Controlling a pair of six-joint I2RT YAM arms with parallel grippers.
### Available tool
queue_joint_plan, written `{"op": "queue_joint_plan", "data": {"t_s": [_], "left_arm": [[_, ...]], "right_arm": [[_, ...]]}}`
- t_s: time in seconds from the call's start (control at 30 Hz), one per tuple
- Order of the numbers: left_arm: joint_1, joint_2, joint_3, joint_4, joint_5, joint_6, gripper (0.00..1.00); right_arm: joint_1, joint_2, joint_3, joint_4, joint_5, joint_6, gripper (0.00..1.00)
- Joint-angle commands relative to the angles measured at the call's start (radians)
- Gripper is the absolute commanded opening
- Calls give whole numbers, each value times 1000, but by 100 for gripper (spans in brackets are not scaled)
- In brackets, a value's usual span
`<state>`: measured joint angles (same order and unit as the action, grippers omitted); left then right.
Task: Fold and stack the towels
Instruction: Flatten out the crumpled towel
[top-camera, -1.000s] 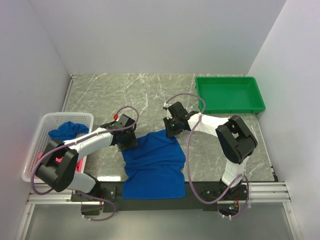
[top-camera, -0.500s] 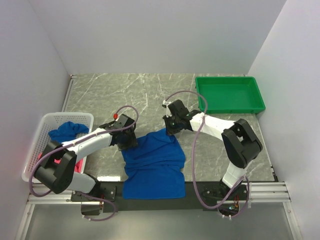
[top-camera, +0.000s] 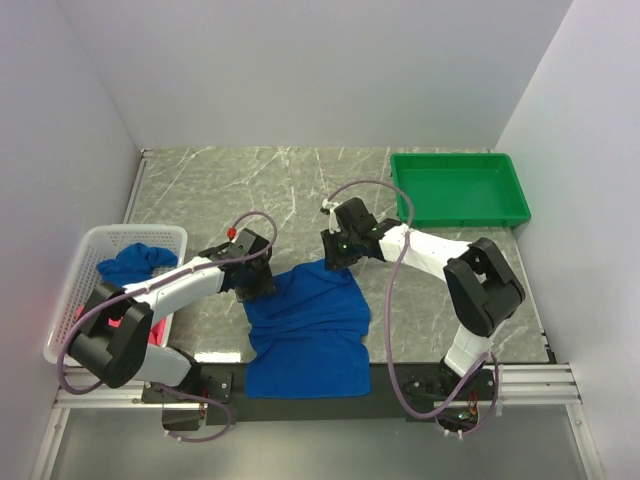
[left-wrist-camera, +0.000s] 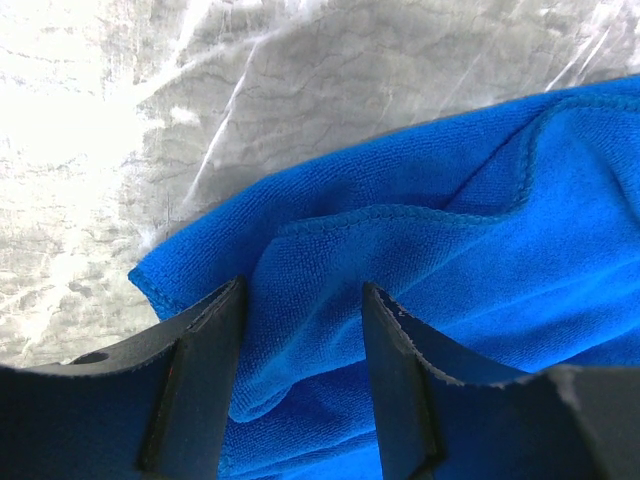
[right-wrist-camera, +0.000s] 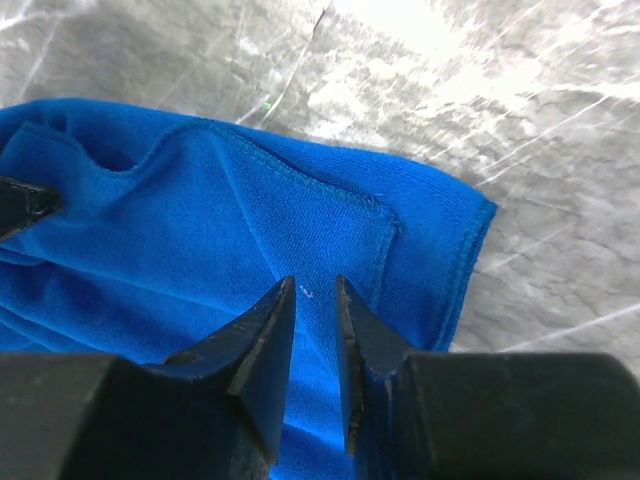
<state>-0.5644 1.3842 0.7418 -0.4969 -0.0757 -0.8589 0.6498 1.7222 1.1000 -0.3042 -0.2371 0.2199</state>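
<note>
Towel: blue towel (top-camera: 305, 335), rumpled, half-spread at near centre.
Left gripper (left-wrist-camera: 300, 330): jaws wide, astride its left corner fold.
Right gripper (right-wrist-camera: 315, 300): jaws narrow, empty; has shifted slightly left over far-right corner.
Meaning: corner probably not caught; regrasp before folding.

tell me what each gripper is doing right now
Left gripper: open over a corner of the blue towel, holding nothing.
Right gripper: slightly open above the same towel, holding nothing.
</note>
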Motion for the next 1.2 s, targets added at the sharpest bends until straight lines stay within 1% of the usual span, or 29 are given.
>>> {"op": "queue_joint_plan", "data": {"t_s": [0.0, 0.07, 0.23, 0.37, 0.47, 0.6, 0.7, 0.83, 0.97, 1.1, 1.13, 1.17], "left_arm": [[-3, -33, -10, 17, 10, -8, 55], [-5, -33, -12, 17, 8, -8, 55], [-6, -39, -15, 11, -1, -6, 55], [-5, -37, -16, 14, 1, -6, 55], [-6, -31, -16, 18, 7, -9, 55], [-8, -33, -18, 17, 5, -9, 55], [-8, -33, -18, 15, 5, -6, 55], [-8, -33, -19, 18, 7, -9, 55], [-9, -33, -27, 21, 8, -9, 55], [-11, -31, -28, 23, 8, -11, 55], [-12, -33, -28, 23, 8, -12, 55], [-12, -33, -30, 23, 8, -14, 55]], "right_arm": [[8, 28, 15, 30, -13, 9, 32], [8, 33, 9, 36, 4, 15, 34], [8, 40, -3, 36, 128, 42, 41], [8, 48, -5, 36, 134, 64, 42], [8, 60, -8, 40, 125, 72, 42], [8, 68, -15, 57, 102, 70, 35], [8, 71, -20, 73, 82, 72, 32], [8, 85, -9, 68, 90, 72, 33], [8, 100, -12, 77, 107, 72, 37], [8, 111, -12, 79, 110, 67, 38], [8, 109, -14, 82, 107, 65, 37], [10, 106, -15, 83, 105, 65, 31]]}}
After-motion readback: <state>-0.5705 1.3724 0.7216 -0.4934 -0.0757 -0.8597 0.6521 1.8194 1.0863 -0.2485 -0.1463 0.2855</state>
